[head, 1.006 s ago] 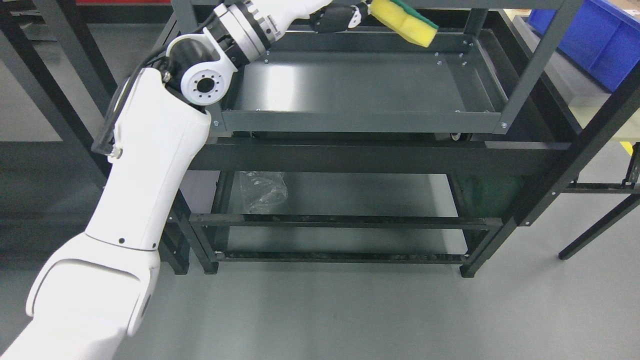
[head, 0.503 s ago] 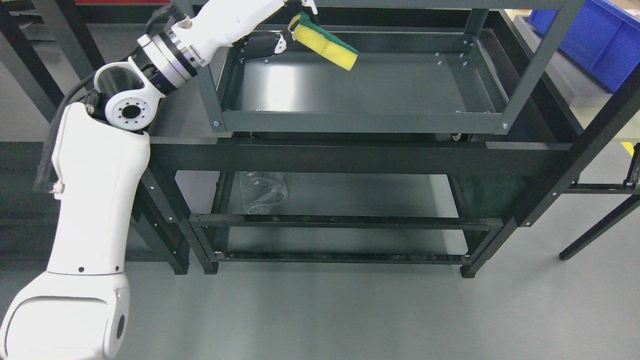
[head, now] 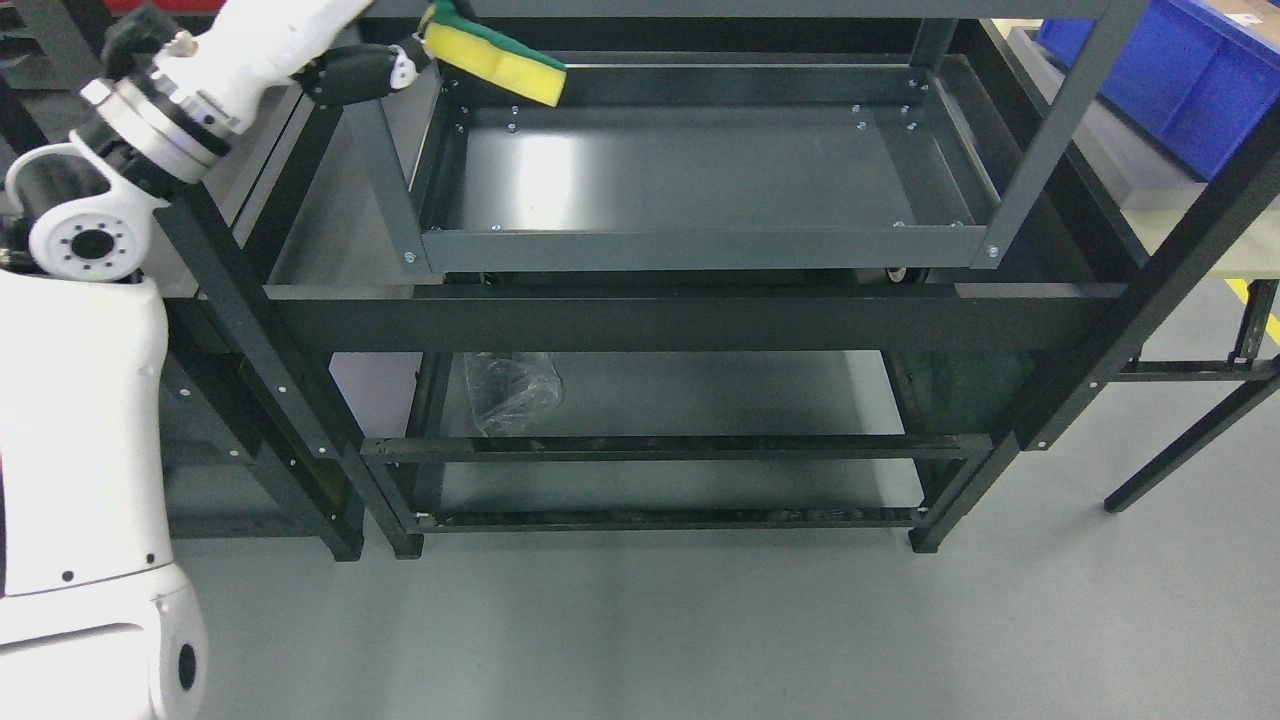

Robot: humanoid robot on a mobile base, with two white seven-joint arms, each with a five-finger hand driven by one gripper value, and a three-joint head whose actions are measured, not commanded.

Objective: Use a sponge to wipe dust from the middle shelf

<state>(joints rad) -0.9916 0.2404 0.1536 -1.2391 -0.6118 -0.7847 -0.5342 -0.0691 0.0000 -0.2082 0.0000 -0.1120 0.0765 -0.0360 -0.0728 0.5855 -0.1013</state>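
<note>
The sponge (head: 493, 62) has moved a long way across the front of the rack. A second ago it was a little right of the middle, in front of the rack. Half a second ago it was near the middle. Now it is at the left, in front of the rack's upper front beam. The whole picture has shifted a little too, so the camera moved as well, but the arm swung much more than that. The big white elbow has pulled back out to the left side of the rack.

This looks like one long move from right to left in front of the rack. That move seems to be at its end now. The shelf may still need wiping.

The left hand (head: 365, 70) is just left of the sponge and holds it by its left end. The dark fingers are closed tight on that end. The sponge sticks out to the right of the hand, yellow side down, green side up. It is hard to tell if the sponge is touching the rack or floating just in front of the upper front beam, because the view is from high up.

The right hand cannot be seen.
</note>
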